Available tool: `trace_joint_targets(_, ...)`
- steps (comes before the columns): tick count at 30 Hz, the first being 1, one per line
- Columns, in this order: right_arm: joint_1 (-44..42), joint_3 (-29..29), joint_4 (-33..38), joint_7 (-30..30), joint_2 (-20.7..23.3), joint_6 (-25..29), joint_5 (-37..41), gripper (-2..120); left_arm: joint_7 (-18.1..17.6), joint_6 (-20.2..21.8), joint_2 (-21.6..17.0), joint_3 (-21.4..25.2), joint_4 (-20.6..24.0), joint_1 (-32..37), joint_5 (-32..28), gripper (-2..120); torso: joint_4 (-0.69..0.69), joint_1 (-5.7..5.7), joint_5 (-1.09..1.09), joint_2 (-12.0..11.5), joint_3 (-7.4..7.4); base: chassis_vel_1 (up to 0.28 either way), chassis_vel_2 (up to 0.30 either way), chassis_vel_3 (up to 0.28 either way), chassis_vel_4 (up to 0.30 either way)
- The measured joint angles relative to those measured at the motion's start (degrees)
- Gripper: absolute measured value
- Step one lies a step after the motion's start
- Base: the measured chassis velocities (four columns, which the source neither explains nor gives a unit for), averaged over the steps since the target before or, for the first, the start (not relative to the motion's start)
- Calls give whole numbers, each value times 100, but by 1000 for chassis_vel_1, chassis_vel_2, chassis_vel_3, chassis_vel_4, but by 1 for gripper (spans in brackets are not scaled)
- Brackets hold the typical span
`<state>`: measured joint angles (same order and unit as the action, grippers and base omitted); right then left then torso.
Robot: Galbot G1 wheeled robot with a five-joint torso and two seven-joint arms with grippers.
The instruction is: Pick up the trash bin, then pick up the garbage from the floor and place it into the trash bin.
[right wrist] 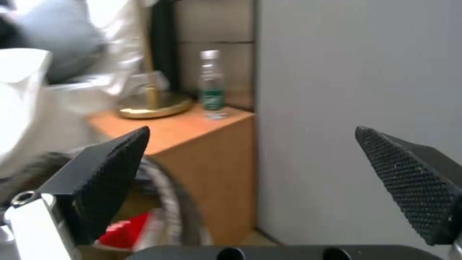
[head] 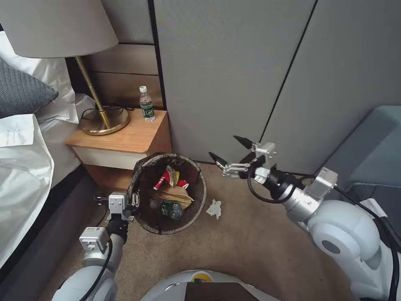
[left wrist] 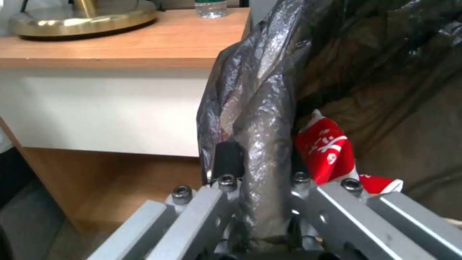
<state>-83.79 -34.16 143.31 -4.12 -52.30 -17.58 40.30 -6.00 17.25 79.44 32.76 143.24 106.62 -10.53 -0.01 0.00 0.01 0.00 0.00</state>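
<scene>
The trash bin (head: 202, 184), lined with a dark bag, sits tilted in front of the nightstand. My left gripper (head: 134, 200) is shut on its near-left rim; the left wrist view shows the bag-covered rim (left wrist: 262, 119) pinched between the jaws of the left gripper (left wrist: 260, 169). Inside the bin lie a red-and-white cup (head: 163, 179) (left wrist: 325, 148), a yellow wrapper (head: 174, 172), a brown paper bag (head: 177, 193) and a green-labelled bottle (head: 172, 210). A white tissue (head: 214, 208) lies on the carpet right of the bin. My right gripper (head: 230, 149) (right wrist: 251, 131) hangs open above and right of the bin, holding nothing.
A wooden nightstand (head: 129, 140) behind the bin carries a brass lamp (head: 102, 121) and a water bottle (head: 146, 104). The bed (head: 21, 167) runs along the left. Grey wall panels (head: 250, 75) stand behind, and a grey seat (head: 371, 142) is at the right.
</scene>
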Motion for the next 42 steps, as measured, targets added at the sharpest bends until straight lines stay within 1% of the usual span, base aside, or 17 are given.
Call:
trace_joint_targets(3,-683,-216,-2,-136,-490,572,-805,100,-3,-1,-3,2,1,-3,-11,3,0,0,-1,0,0,0,0,0,0)
trace_joint_targets(4,-683,-216,-2,-136,-490,572,-805,100,-3,-1,-3,2,1,-3,-11,3,0,0,-1,0,0,0,0,0,0)
trace_joint_targets(6,-1063,-354,-116,-216,-905,1045,-1435,100,-2,-2,-1,-13,0,-8,-13,3,1,0,-3,0,0,0,0,0,0)
trace_joint_targets(8,-1130,-400,-159,-259,-1008,1134,-1563,100,-1,-2,-2,-15,0,-8,-13,3,2,0,-2,0,0,0,0,0,0)
trace_joint_targets(9,-1332,-525,-281,-436,-1292,1407,-1868,100,0,-2,-3,-17,0,-7,-14,3,1,0,0,0,0,0,0,0,0)
trace_joint_targets(10,-1417,-574,-328,-499,-1413,1528,-1992,100,1,-2,-8,-17,1,-6,-15,3,1,0,0,0,0,0,0,0,0)
trace_joint_targets(11,-1636,-670,-445,-594,-1724,1836,-2275,100,1,-3,-19,-15,0,7,-17,3,0,0,-1,0,0,0,0,0,0)
trace_joint_targets(13,-1877,-722,-549,-635,-2004,2146,-2457,100,2,-2,-30,-4,0,27,-19,3,0,0,-1,0,0,0,0,0,0)
trace_joint_targets(14,-1877,-722,-549,-635,-2004,2146,-2457,100,2,-2,-30,-4,0,27,-19,3,0,0,-1,0,0,0,0,0,0)
trace_joint_targets(16,-2085,-772,-622,-681,-2188,2313,-2507,100,1,-3,-31,5,0,42,-20,3,0,0,-1,0,0,0,0,0,0)
trace_joint_targets(19,-2139,-775,-682,-703,-2189,2332,-2498,100,3,-2,-29,4,0,53,-20,3,1,0,-2,0,0,0,0,0,0)
trace_joint_targets(23,-2031,-686,-863,-748,-2053,2284,-2467,100,4,-1,-27,-1,0,68,-10,3,2,0,-2,0,0,0,0,0,0)
trace_joint_targets(26,-1823,-501,-1249,-748,-1887,2168,-2422,100,6,0,-20,8,0,87,-5,3,1,0,-2,0,0,0,0,0,0)
trace_joint_targets(27,-1823,-501,-1249,-748,-1887,2168,-2422,100,6,0,-20,8,0,87,-5,3,1,0,-2,0,0,0,0,0,0)
trace_joint_targets(28,-1743,-428,-1438,-748,-1823,2105,-2405,100,5,0,-21,21,0,98,-3,3,1,0,1,0,0,0,0,0,0)
trace_joint_targets(31,-1581,-267,-1733,-729,-1695,1854,-2284,100,4,1,-20,32,0,111,3,3,1,0,0,0,0,0,0,0,0)
trace_joint_targets(42,-868,216,-2405,-677,-1387,1213,-2162,100,4,3,-10,28,0,131,24,3,1,0,-1,0,1,0,0,0,0)
